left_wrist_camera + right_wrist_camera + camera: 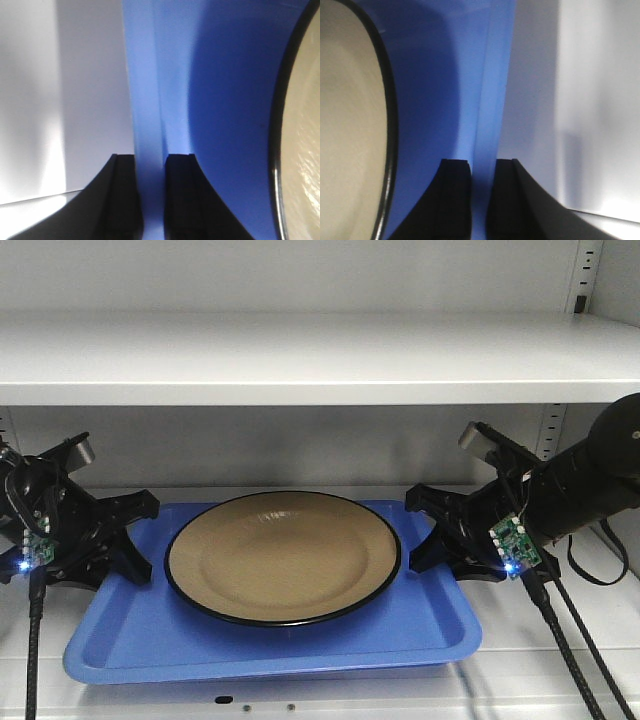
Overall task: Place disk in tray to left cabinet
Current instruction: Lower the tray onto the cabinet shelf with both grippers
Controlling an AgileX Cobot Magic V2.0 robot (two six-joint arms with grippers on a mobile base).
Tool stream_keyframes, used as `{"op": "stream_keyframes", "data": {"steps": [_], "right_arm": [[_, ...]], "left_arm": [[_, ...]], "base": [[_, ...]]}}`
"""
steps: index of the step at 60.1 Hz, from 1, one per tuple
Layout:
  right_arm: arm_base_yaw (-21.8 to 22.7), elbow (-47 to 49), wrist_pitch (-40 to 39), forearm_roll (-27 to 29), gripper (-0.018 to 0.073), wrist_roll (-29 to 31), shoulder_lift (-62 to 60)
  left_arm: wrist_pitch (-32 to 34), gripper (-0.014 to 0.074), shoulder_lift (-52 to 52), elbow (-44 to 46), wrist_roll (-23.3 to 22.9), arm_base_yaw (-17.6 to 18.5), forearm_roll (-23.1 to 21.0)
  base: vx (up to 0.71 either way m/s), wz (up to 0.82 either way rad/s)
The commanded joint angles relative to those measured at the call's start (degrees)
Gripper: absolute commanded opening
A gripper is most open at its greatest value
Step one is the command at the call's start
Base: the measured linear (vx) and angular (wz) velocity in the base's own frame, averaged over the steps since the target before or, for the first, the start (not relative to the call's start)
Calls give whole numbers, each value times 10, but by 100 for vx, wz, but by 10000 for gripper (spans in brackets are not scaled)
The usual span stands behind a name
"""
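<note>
The tan disk with its thin black rim lies flat in the blue tray. The tray rests on a shelf of the grey-white cabinet. My left gripper is shut on the tray's left rim, and my right gripper is shut on its right rim. In the left wrist view the blue rim runs between the fingers of the left gripper, with the disk's edge at the right. In the right wrist view the rim passes between the fingers of the right gripper, with the disk at the left.
An upper shelf hangs low over the tray. A slotted upright rail stands at the back right. Grey shelf surface lies outside the tray on the left and also on the right. Black cables trail from the right arm.
</note>
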State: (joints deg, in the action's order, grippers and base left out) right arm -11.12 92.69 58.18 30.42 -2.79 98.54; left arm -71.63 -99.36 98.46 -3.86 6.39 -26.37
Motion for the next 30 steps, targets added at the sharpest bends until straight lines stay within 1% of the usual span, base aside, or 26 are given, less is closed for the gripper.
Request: {"op": "stream_keyframes", "data": {"steps": [1, 17, 30], "right_arm": [[-15, 20, -25, 118, -1, 7, -31], [-15, 20, -86, 106, 0, 7, -20], [-15, 20, -99, 102, 1, 7, 13]], "left_arm": [[17, 0, 32, 21, -3, 20, -132], [65, 1, 9, 21, -2, 20, -131], [124, 4, -16, 21, -2, 20, -131]], "base": [[0, 0], [0, 0], [0, 0]]}}
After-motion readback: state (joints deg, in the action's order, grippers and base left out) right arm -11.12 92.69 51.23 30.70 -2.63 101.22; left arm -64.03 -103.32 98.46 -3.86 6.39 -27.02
